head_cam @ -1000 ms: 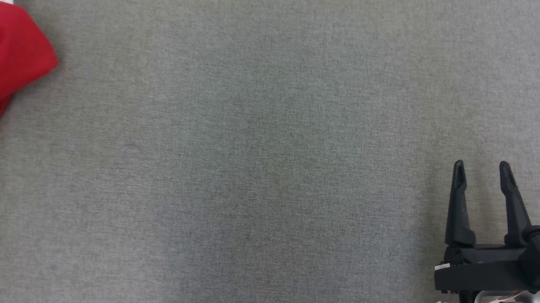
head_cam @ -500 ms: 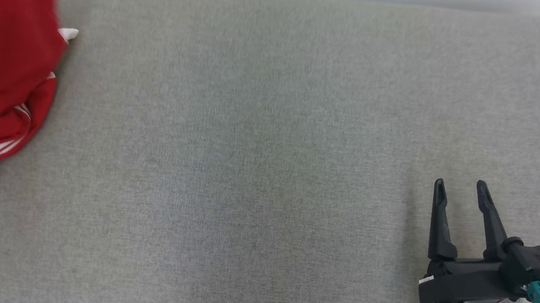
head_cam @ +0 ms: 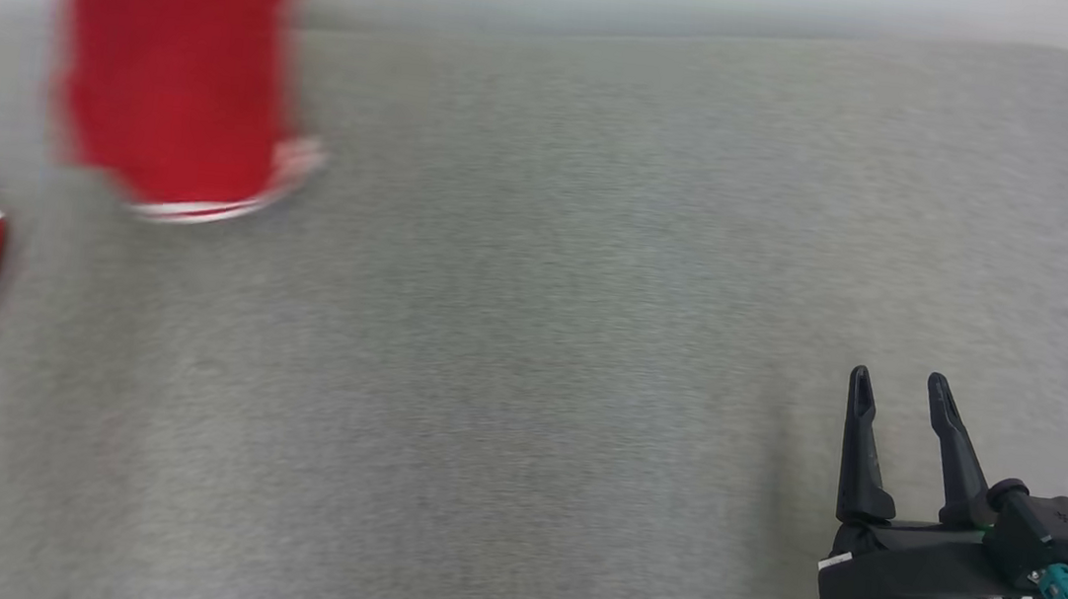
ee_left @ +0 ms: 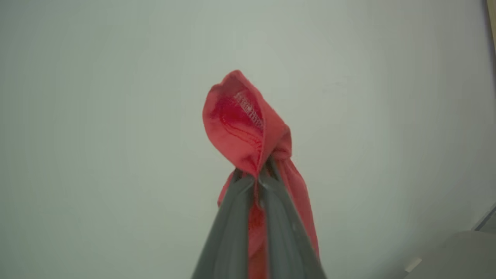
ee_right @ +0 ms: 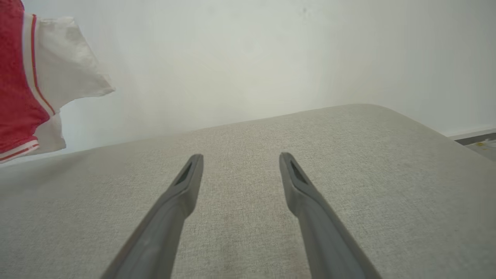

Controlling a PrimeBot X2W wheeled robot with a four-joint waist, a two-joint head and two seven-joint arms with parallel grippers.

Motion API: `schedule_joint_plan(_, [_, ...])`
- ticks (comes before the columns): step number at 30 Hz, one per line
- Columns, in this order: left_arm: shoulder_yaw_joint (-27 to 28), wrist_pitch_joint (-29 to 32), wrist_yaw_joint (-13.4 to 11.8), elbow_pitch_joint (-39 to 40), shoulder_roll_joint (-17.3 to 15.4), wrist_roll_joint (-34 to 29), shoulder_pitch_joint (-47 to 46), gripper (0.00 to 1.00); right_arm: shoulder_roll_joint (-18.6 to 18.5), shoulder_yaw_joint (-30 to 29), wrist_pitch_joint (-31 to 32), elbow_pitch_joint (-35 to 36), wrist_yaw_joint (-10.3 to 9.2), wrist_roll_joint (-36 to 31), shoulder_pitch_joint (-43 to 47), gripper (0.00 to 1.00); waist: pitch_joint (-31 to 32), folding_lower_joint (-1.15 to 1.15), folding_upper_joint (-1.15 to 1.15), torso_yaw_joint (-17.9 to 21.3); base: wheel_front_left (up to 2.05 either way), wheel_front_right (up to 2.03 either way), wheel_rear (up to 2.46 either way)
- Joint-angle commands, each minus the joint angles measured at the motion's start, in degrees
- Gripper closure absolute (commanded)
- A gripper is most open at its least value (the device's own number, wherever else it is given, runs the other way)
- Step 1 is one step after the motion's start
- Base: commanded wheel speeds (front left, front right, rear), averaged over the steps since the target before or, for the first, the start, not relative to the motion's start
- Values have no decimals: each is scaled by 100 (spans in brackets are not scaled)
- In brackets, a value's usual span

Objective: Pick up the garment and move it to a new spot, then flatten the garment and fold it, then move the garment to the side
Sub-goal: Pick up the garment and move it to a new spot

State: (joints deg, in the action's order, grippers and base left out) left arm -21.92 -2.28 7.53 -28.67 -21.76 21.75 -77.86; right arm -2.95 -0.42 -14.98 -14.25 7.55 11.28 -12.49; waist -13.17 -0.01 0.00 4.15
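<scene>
Over the grey surface (head_cam: pixel 530 339) we dangle the red garment (head_cam: pixel 173 53) lengthwise at far left, our left tool (ee_left: pixel 257 177) clamped on a bunched edge, well apart from our right tool (head_cam: pixel 898 377), fingers spread wide, holding nothing.

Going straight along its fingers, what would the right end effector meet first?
Likely the grey cushion, or the pale wall beyond if the right end effector skims; depth unclear. The red garment hangs left.
</scene>
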Motion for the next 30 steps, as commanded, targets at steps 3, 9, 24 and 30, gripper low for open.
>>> schedule_joint_plan(3, [-203,164,-13,200,222,10,-398,100,9,-6,-28,37,-12,139,85,0,40,1,0,573,0,0,0])
schedule_joint_plan(9, [-502,271,-15,175,711,165,-733,100,10,-41,-28,83,-12,243,52,0,-55,1,0,881,0,0,0])
schedule_joint_plan(24, [-713,-435,-376,129,1137,551,1453,100,9,-137,-27,138,-12,166,126,0,-49,1,0,724,0,0,0])
schedule_joint_plan(30, [-633,-746,-646,134,815,732,2960,100,8,-125,-22,125,-12,82,88,0,-37,1,0,486,0,0,0])
